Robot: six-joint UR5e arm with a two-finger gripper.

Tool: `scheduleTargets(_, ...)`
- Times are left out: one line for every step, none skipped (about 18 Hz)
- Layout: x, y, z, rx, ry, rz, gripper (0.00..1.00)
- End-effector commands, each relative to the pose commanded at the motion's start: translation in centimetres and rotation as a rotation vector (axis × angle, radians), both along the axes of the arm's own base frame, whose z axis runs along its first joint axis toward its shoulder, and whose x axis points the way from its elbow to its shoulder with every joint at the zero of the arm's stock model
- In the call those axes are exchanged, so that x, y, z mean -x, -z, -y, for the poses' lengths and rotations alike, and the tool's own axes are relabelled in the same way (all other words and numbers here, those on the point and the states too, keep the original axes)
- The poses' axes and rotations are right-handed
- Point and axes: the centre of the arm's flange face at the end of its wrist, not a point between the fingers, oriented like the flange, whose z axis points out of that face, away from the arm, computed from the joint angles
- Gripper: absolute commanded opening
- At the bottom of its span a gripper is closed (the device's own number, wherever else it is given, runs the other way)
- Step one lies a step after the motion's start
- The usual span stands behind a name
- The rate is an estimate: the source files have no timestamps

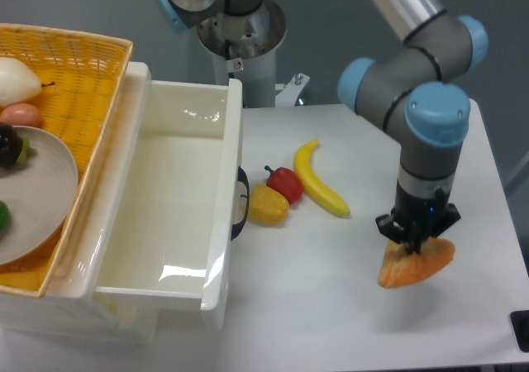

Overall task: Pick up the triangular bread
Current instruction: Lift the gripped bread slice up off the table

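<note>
Pincer (pixel 416 241) clenched on the bread (pixel 416 263), gripping its upper edge near the right edge of the bench (pixel 314 306), toward the front corner. Bread tilted, hanging under the fingers, well clear of the bench top.

Step in hand, by judgement: the lift. Grasp made, raising under way or about to be finished.

To do it well:
- Lift straight up, slowly, with no sideways swing; a flat slab held by one edge tends to pivot.
- Keep the grip firm but not crushing; hold looks shallow and near the rim of the crust, so slipping out is the main risk.
- Watch the tilt: more droop would suggest a failing hold, so better to set down and regrasp deeper.
- Stay clear of the right edge, since a drop there could send the bread off the bench.

Banana (pixel 318 180), red pepper (pixel 286 183) and yellow pepper (pixel 267 205) lying near the middle of the bench, well apart from the bread, no obstacle to a vertical lift. Open white drawer (pixel 216 223) at the left side, basket (pixel 83 66) beyond it.
</note>
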Motion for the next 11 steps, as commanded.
scheduleTargets(-0.2, 0.5, 0.3, 0.024, 0.065, 0.008, 0.0)
scheduleTargets(-0.4, 1.1, 0.6, 0.059, 0.125, 0.023, 0.0)
scheduleTargets(-0.4, 1.0, 1.5, 0.101, 0.18, 0.037, 0.0)
scheduleTargets(-0.5, 0.7, 2.2, 0.144, 0.236, 0.053, 0.0)
scheduleTargets(-0.5, 0.8, 2.8, 0.182, 0.295, 0.074, 0.0)
scheduleTargets(-0.4, 0.7, 3.6, 0.2, 0.337, 0.094, 0.0)
scheduleTargets(-0.2, 0.8, 4.3, 0.208, 0.372, 0.109, 0.0)
scheduleTargets(-0.2, 1.0, 4.4, 0.214, 0.396, 0.123, 0.0)
scheduleTargets(-0.1, 1.1, 4.5, 0.216, 0.405, 0.128, 0.0)
scheduleTargets(-0.1, 1.3, 4.5, 0.217, 0.405, 0.131, 0.0)
scheduleTargets(0.0, 1.5, 4.5, 0.219, 0.405, 0.132, 0.0)
